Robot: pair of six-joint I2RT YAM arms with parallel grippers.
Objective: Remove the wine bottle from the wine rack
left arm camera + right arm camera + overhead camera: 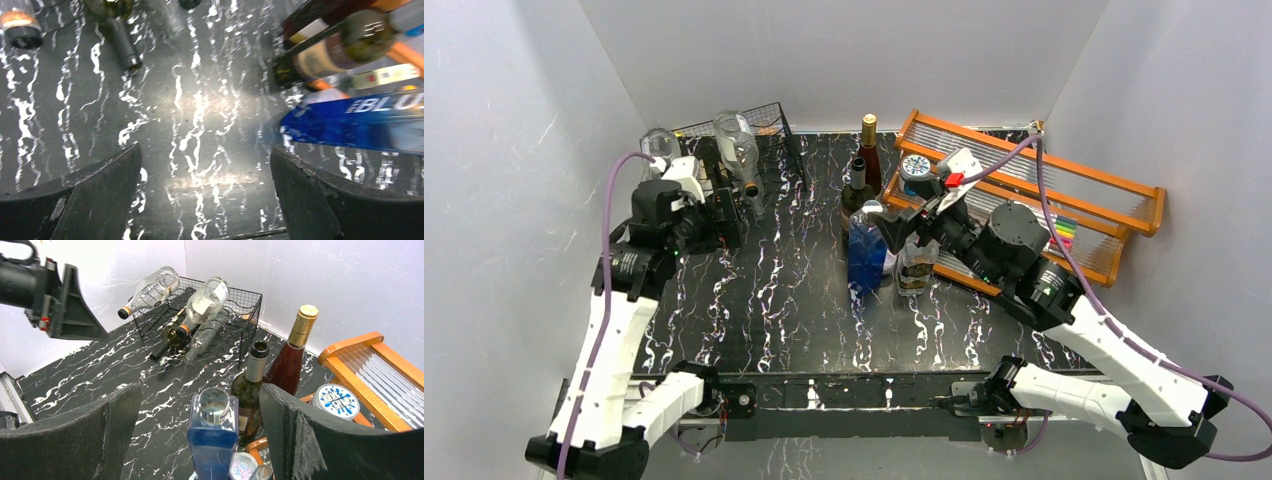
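Right gripper (pixel 200 390) hangs with its fingers spread wide and nothing between the pads. Its arm reaches in from the near right corner, and the wrist is turned left over the cluster of upright bottles in the middle of the table (pixel 774 300). Left gripper (pixel 205 150) is likewise spread and empty. That arm rises along the left side with the wrist bent to the right, so the fingers hover above bare tabletop just in front of the wine rack (pixel 240 305). The rack sits at the far left corner, well apart from the right gripper and close beside the left one. An orange shelf (pixel 1044 190) leans at the far right behind the right arm. Several wine bottles (pixel 205 300) lie tilted in the rack with their necks pointing out toward the left gripper: two clear ones on top, a dark one and another clear one lower down. Directly beneath the right gripper stands a blue bottle (pixel 212 435), not touched by either finger. Just beyond it are a dark green bottle (pixel 250 385) and a reddish bottle with a gold cap (pixel 292 355). A small round tin (pixel 336 401) rests on the shelf's lower step.
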